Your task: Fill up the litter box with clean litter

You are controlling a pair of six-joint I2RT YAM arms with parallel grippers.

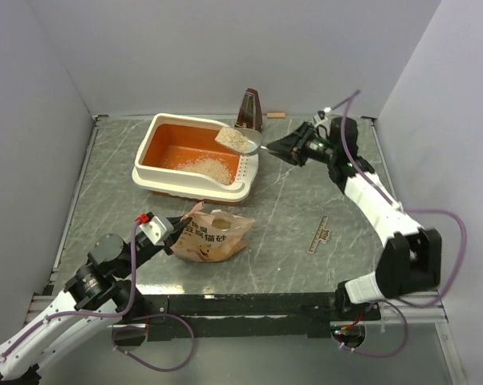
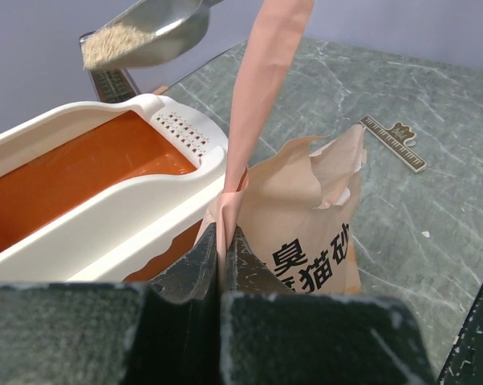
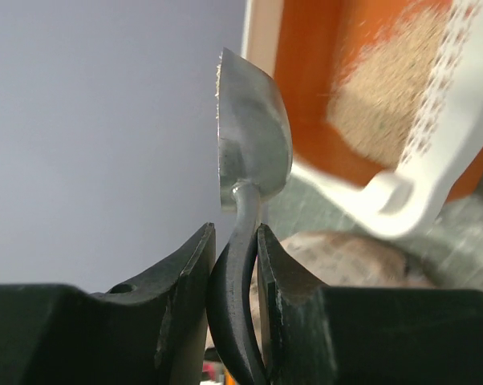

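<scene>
Overhead, a loaded scoop is hanging at the litter box's corner

Right now the right gripper [image 1: 278,147] is clamping the dark handle of a metal scoop [image 1: 248,141], both fingers pressing on it from either side, as the right wrist view is showing [image 3: 235,245]. The scoop [image 3: 253,136] is hovering above the far right corner of the litter box [image 1: 181,184], over the slotted side of the rim, and it is carrying a load of clean litter [image 1: 232,138] in its bowl. More of the pale granules are lying in a loose heap [image 1: 211,166] on the orange floor of the box, towards the slotted side.

The litter box is sitting on the marbled grey bench [image 1: 290,208], towards the far left. Just in front of its near wall a crinkled tan bag [image 1: 213,237] is lying with its torn mouth open.

The left gripper [image 1: 177,238] is pinching that bag: in the left wrist view its fingers are standing closed [image 2: 224,245] on a strip of the bag's [image 2: 306,216] paper edge, which is running straight up out of the frame.

A metronome [image 1: 249,110] is standing behind the box by the back wall, and a ruler [image 1: 319,234] is lying flat on the bench, to the right of the bag
</scene>
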